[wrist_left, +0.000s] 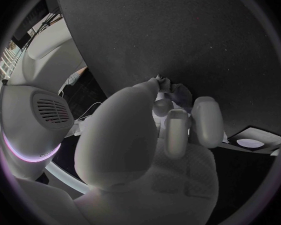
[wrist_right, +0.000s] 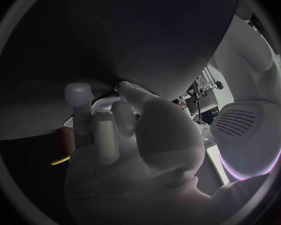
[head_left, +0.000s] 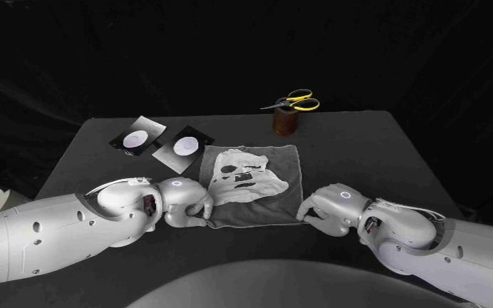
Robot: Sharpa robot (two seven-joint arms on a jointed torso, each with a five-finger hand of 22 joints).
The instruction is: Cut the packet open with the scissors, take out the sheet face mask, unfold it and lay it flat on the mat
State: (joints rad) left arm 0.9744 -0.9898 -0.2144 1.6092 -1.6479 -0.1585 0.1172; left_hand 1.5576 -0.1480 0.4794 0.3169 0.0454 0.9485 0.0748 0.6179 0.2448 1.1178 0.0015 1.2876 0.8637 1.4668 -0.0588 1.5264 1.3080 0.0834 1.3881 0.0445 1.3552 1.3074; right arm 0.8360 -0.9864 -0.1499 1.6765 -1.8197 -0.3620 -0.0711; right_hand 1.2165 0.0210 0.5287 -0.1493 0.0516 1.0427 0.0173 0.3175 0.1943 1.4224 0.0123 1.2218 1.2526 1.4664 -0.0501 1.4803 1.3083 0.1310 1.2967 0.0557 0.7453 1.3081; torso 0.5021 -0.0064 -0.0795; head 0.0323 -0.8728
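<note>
Left hand [head_left: 185, 201] sat with fingers curled down at the near-left corner of the grey mat [head_left: 257, 212], right hand [head_left: 320, 215] at its near-right corner. Both gripped the cloth. Between and just beyond them the white sheet face mask [head_left: 244, 176] lay spread on the mat, its cut-outs showing. To the far left of the mat, you had a dark packet piece [head_left: 183, 145] and an outer packet piece [head_left: 137, 137] side by side, each bearing a pale oval label too small to read. Near the far edge of the table [head_left: 390, 158], a brown holder [head_left: 285, 122] stood upright with the yellow-handled scissors [head_left: 296, 100] lying across its top.
</note>
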